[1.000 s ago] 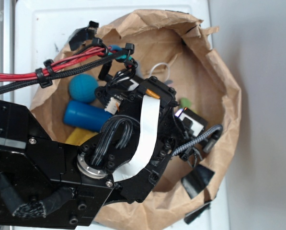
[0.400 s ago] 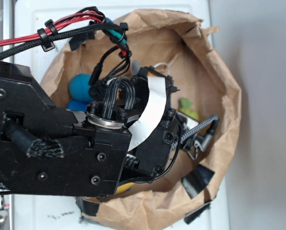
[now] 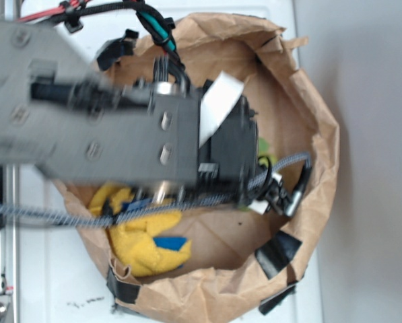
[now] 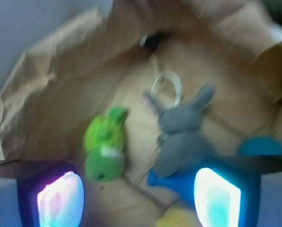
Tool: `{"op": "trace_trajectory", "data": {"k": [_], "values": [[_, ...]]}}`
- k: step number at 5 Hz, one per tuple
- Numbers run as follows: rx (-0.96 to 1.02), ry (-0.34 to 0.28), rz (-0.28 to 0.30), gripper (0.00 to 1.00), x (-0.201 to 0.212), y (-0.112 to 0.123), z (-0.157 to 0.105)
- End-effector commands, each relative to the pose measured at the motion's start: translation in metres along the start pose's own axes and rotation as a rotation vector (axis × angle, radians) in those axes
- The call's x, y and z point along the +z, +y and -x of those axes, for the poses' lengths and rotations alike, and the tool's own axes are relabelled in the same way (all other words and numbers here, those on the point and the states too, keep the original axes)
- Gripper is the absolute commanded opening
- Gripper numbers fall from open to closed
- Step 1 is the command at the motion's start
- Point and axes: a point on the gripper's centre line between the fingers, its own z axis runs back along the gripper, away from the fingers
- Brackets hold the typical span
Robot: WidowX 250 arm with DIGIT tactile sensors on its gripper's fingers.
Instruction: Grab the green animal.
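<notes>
The green animal [image 4: 104, 151] lies on the floor of the brown paper bag [image 4: 51, 94], its darker head with a pale patch pointing toward me. My gripper [image 4: 138, 198] hangs above it, open, with nothing between the glowing pads [image 4: 60, 198]. The toy sits just beyond the left pad, apart from it. From the exterior view only a green sliver of the animal [image 3: 263, 147] shows past the blurred arm [image 3: 120, 128], which hides the fingers.
A grey long-eared plush [image 4: 181, 132] lies right of the green animal, a white ring [image 4: 166, 87] behind it. A blue object [image 4: 174, 182] and a teal ball [image 4: 263, 146] lie near the right pad. Yellow cloth [image 3: 143, 239] lies at the bag's [image 3: 308, 87] near left.
The arm has swung up and across the bag and is motion-blurred. It now covers the teal ball and blue cylinder and has uncovered the yellow cloth.
</notes>
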Motion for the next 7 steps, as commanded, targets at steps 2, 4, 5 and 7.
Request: {"op": "trace_trajectory", "data": {"k": [2, 4, 5, 7], "values": [[0.007, 0.014, 0.204, 1.00, -0.027, 0.008, -0.010], [0.085, 0.002, 0.087, 1.00, -0.051, 0.001, -0.020], [0.087, 0.058, 0.059, 1.00, -0.054, 0.005, -0.009], [0.150, 0.124, 0.049, 1.00, -0.063, -0.009, -0.003]]}}
